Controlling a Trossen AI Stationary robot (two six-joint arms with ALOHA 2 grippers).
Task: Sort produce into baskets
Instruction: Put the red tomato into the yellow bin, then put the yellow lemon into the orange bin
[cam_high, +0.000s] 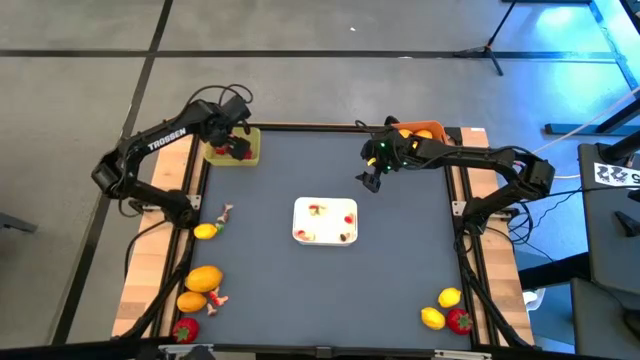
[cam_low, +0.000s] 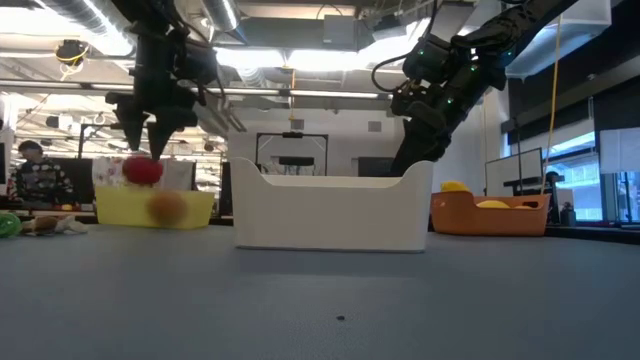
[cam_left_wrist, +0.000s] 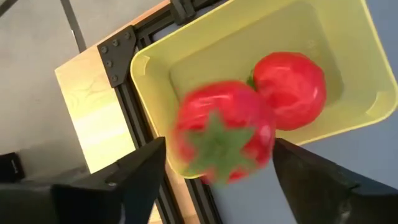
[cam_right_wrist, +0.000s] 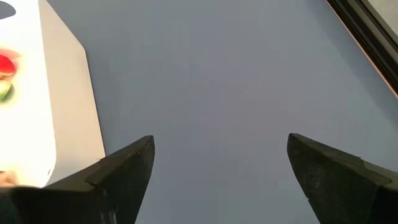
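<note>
The left gripper (cam_left_wrist: 214, 171) is seen spread open above the yellow-green basket (cam_high: 247, 156) at the table's eleven o'clock; a red tomato (cam_left_wrist: 222, 132) (blurred) sits free between its fingers, another lies inside. The right gripper (cam_right_wrist: 214, 165), wide open and empty, hangs near the orange basket (cam_high: 428, 127) at one o'clock.
</note>
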